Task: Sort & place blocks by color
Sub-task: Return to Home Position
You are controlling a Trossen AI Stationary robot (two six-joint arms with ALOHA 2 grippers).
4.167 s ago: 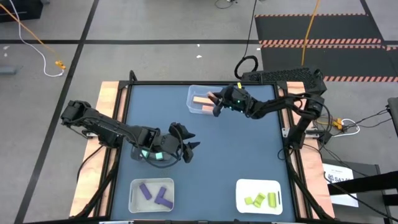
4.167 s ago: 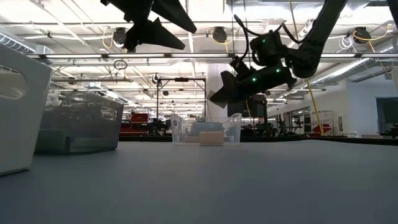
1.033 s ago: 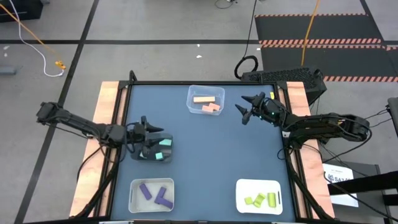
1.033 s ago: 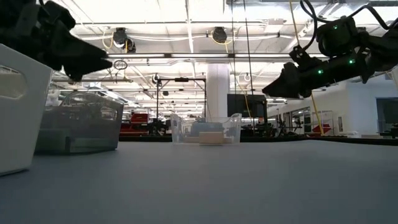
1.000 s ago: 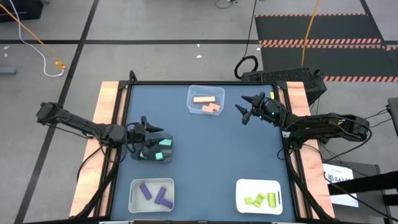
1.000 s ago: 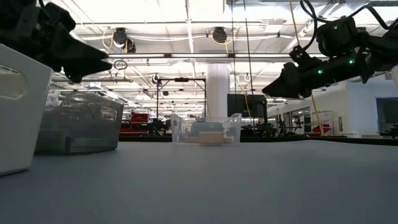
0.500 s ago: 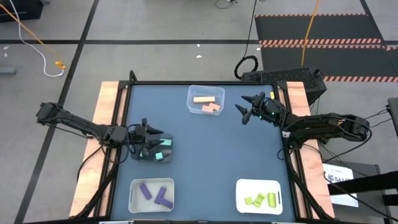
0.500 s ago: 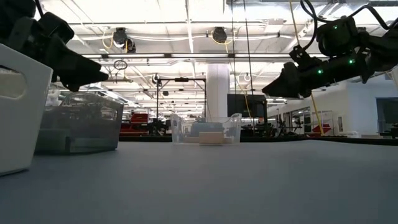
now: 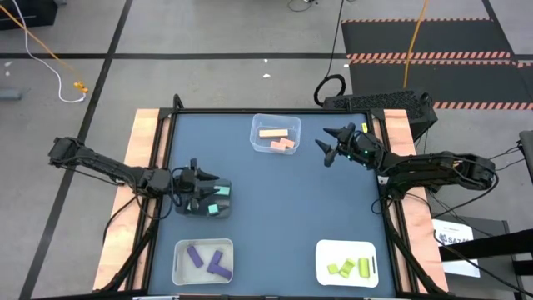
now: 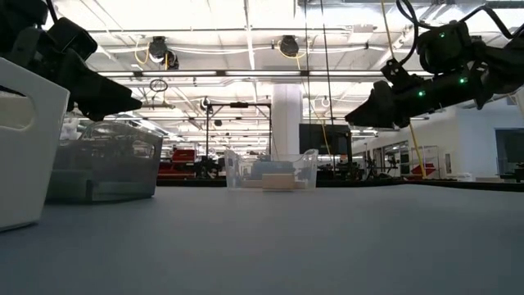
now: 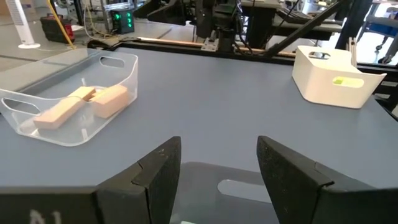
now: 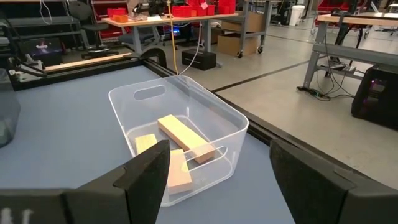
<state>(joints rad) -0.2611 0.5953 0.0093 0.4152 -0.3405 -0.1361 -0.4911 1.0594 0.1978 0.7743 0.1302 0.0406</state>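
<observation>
Since both arms hang low over the table (image 9: 275, 242), here's where everything sits. The pale orange blocks (image 9: 272, 132) lie in the clear bin (image 9: 255, 133) at the top middle of the high view. 3 teal blocks (image 9: 221, 191) show in the dark bin (image 9: 193, 210) on the left side. The purple blocks (image 9: 218, 265) are in the bin (image 9: 177, 262) at the lower left corner. 3 yellow-green blocks (image 9: 348, 267) rest in the white bin (image 9: 321, 262) at the lower right.

The left gripper (image 9: 208, 182) hovers right over the dark bin, its fingers spread apart. The right gripper (image 9: 325, 147) sits near the table's right edge, just beside the clear bin and pointing toward it, with its fingers wide apart too.
</observation>
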